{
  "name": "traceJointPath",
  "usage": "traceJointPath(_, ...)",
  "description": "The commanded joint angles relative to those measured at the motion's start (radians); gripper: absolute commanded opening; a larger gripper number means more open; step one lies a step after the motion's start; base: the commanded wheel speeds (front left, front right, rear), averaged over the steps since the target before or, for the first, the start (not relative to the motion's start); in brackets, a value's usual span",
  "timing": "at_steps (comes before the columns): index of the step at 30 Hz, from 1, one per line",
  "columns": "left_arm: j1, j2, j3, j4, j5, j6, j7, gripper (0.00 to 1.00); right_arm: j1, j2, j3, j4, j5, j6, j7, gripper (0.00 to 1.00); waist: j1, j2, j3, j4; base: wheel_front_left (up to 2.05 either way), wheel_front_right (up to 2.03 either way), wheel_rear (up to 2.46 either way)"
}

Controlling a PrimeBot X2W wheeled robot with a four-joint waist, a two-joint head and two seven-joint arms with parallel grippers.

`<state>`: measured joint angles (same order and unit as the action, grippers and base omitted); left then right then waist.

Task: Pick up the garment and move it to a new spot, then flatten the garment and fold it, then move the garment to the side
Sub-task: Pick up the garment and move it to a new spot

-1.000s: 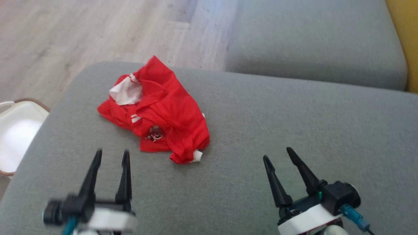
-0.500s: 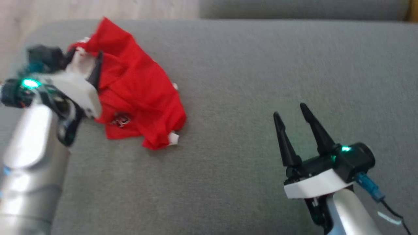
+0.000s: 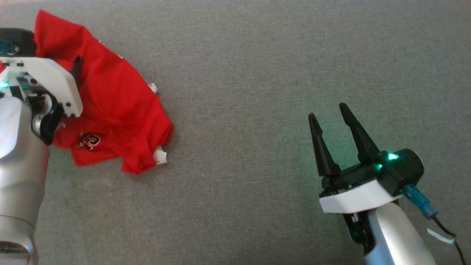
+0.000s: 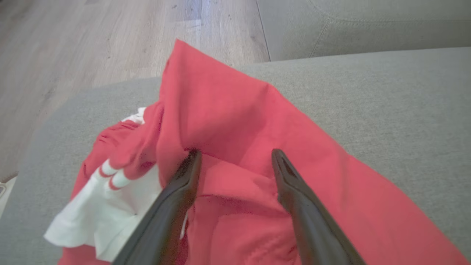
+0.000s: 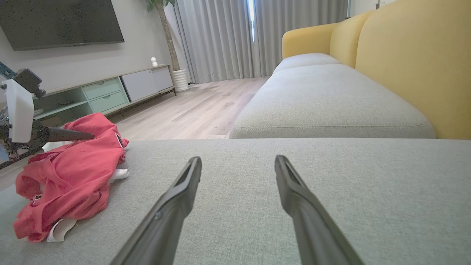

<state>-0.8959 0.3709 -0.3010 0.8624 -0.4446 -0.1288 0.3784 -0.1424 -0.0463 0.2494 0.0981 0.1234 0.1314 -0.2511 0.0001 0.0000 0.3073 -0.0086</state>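
Observation:
A crumpled red garment (image 3: 117, 106) with white trim lies on the grey sofa cushion (image 3: 265, 73), at the left of the head view. My left gripper (image 3: 70, 64) stands over its upper part. In the left wrist view the left gripper (image 4: 236, 154) is open, its two dark fingers pressed into the red fabric (image 4: 228, 117) with a fold between them. My right gripper (image 3: 327, 111) hovers open at the lower right, well apart from the garment. The right wrist view has the right gripper (image 5: 237, 159) low over bare cushion, the garment (image 5: 73, 169) off to its left.
A second grey cushion (image 5: 323, 106) and a yellow backrest (image 5: 415, 55) lie beyond the right gripper. Wooden floor (image 4: 92, 44) runs past the cushion's far edge, close behind the garment. A low TV cabinet (image 5: 110, 92) stands across the room.
The head camera has tilted down and the whole picture has shifted. My left arm has reached forward from the lower left onto the garment. The right gripper stays open.

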Motion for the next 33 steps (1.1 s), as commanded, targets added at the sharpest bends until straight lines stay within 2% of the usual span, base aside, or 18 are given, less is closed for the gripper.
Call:
traceJointPath(1, -0.049, 0.056, 0.021, -0.008, 0.0, 0.007, 0.007, 1.0, -0.036, -0.004, 0.023, -0.037, 0.006, -0.001, -0.011, 1.0, -0.0001, 0.0, 0.006, -0.007, 0.0, 0.0, 0.0)
traceJointPath(7, -0.06, 0.053, -0.008, 0.059, 0.003, 0.005, 0.041, 1.0, -0.044, -0.004, 0.021, -0.035, 0.01, -0.001, -0.011, 1.0, -0.0001, 0.0, 0.01, -0.013, 0.0, 0.0, 0.0)
traceJointPath(8, -0.061, 0.052, -0.012, 0.064, 0.001, 0.004, 0.044, 0.66, -0.044, -0.004, 0.02, -0.034, 0.011, -0.001, -0.011, 1.0, -0.0001, 0.0, 0.008, -0.012, 0.0, 0.0, 0.0)
traceJointPath(9, -0.061, 0.05, -0.015, 0.066, -0.002, 0.003, 0.04, 0.22, -0.043, -0.004, 0.02, -0.032, 0.012, -0.001, -0.011, 1.0, -0.0001, 0.0, 0.006, -0.011, 0.0, 0.0, 0.0)
traceJointPath(10, -0.062, 0.048, -0.017, 0.065, -0.005, 0.003, 0.029, 0.0, -0.043, -0.004, 0.02, -0.03, 0.013, -0.001, -0.011, 1.0, -0.0001, 0.0, 0.002, -0.011, 0.0, 0.0, 0.0)
traceJointPath(17, -0.079, 0.023, -0.004, -0.01, -0.063, -0.001, -0.144, 0.0, -0.036, -0.004, 0.022, -0.011, 0.023, -0.001, -0.011, 1.0, -0.0001, 0.0, -0.058, -0.009, 0.0, 0.0, 0.0)
traceJointPath(20, -0.075, 0.003, -0.017, -0.124, -0.133, -0.002, -0.213, 0.0, -0.016, -0.004, 0.015, 0.001, 0.03, -0.001, -0.011, 1.0, -0.0001, 0.0, -0.111, -0.002, 0.0, 0.0, 0.0)
traceJointPath(27, -0.041, -0.008, -0.021, -0.345, -0.227, -0.002, -0.249, 0.0, 0.016, -0.004, 0.013, 0.019, 0.043, -0.001, -0.011, 1.0, -0.0001, 0.0, -0.189, 0.008, 0.0, 0.0, 0.0)
traceJointPath(30, -0.015, -0.027, -0.015, -0.458, -0.254, 0.019, -0.232, 0.0, 0.025, -0.004, 0.018, 0.025, 0.052, -0.001, -0.011, 1.0, -0.0001, 0.0, -0.215, 0.0, 0.0, 0.0, 0.0)
traceJointPath(33, -0.001, -0.034, -0.025, -0.514, -0.256, 0.031, -0.213, 0.0, 0.028, -0.004, 0.022, 0.025, 0.054, -0.001, -0.011, 1.0, -0.0001, 0.0, -0.221, -0.01, 0.0, 0.0, 0.0)
